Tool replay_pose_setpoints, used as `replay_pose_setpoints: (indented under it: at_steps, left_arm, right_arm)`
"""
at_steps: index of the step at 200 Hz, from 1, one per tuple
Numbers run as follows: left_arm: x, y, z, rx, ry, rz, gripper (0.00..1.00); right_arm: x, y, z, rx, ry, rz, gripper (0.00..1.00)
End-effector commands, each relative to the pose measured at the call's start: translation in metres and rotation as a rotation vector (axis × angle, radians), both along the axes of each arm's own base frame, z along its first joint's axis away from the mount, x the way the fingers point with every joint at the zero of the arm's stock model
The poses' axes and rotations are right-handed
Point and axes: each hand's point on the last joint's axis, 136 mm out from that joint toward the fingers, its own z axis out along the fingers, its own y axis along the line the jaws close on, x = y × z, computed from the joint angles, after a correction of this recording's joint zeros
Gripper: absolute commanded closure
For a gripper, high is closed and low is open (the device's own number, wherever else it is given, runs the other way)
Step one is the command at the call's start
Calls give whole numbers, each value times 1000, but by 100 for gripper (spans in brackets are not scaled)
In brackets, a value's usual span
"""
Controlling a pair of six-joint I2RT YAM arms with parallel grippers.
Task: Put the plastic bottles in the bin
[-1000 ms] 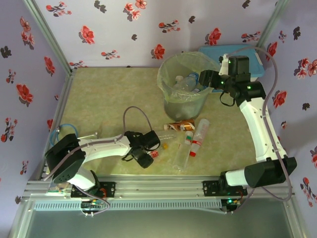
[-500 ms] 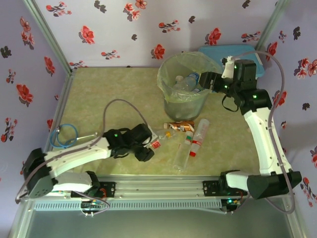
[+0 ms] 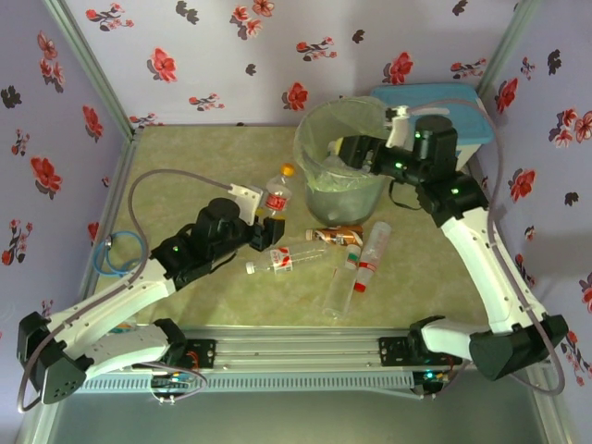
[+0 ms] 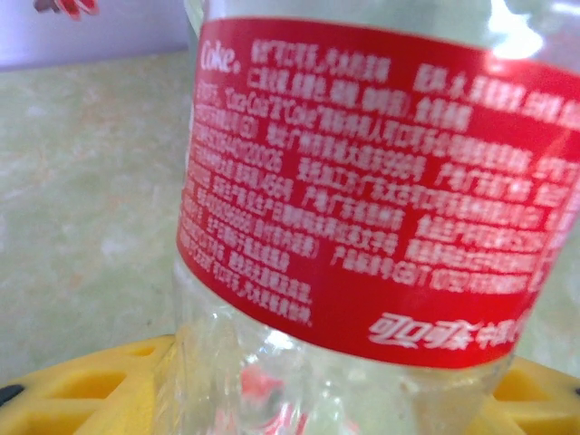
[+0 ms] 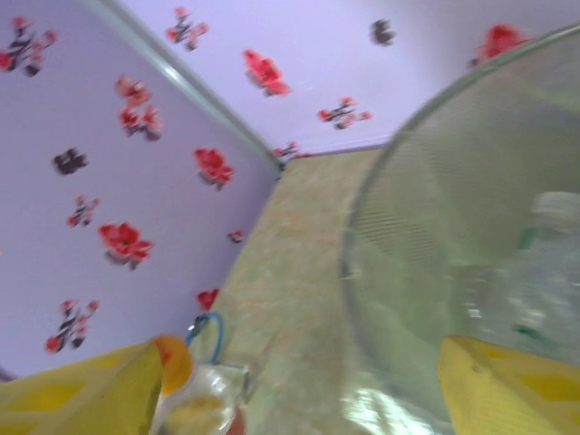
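My left gripper [image 3: 270,220] is shut on a clear plastic bottle [image 3: 276,195] with a red label and an orange cap, held upright above the table, left of the bin [image 3: 319,190]. In the left wrist view the red label [image 4: 362,199] is close up, and a yellow finger [image 4: 82,399] shows beside the bottle. My right gripper [image 3: 350,148] hangs open over the bin's mouth with nothing between its fingers [image 5: 517,385]. Bottles [image 5: 544,263] lie inside the bin. On the table lie a brown-orange bottle [image 3: 335,235], a red-labelled one [image 3: 282,259] and two clear ones [image 3: 375,243] [image 3: 344,282].
A white box with a light-blue lid [image 3: 462,102] stands behind the bin at the back right. A blue ring and a metal piece [image 3: 116,250] lie by the left edge. Flowered walls close in the table on three sides.
My left arm has lifted the red-labelled bottle off the table and carried it up and toward the back of the table. My right gripper has moved left over the bin's mouth.
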Motion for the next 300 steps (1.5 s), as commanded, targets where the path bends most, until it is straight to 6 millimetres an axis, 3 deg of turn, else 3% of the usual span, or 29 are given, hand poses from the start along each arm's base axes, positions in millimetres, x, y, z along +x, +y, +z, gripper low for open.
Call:
replay_pose_setpoints:
  at_steps: [1, 36, 61, 118, 141, 176, 225, 253, 272, 300]
  left_arm:
    - [16, -5, 43, -176, -52, 43, 74]
    - [29, 2, 55, -272, 1, 85, 76]
    - [30, -5, 64, -340, 12, 46, 77]
    - [29, -22, 71, -398, 53, -53, 78]
    - [27, -26, 70, -399, 64, -77, 78]
    - [32, -21, 69, -412, 68, -57, 77]
    - [37, -12, 64, -435, 71, -26, 56]
    - [36, -7, 61, -434, 62, -19, 31]
    - [33, 0, 60, -429, 55, -9, 21]
    - [27, 11, 52, -402, 51, 17, 12]
  right_arm:
    - [0, 33, 17, 48, -47, 82, 16]
    - [-11, 87, 11, 64, -38, 225, 11]
    - [-14, 114, 1, 69, -11, 288, 11]
    - [-6, 147, -11, 90, 34, 375, 11]
    - [0, 153, -17, 87, 55, 384, 19]
    - [4, 152, -16, 76, 51, 366, 40]
    - [12, 143, -10, 52, 29, 322, 60]
    - [22, 135, 3, 53, -4, 289, 63]
    - [36, 122, 21, 52, -46, 249, 64]
    - [69, 83, 44, 64, -92, 130, 66]
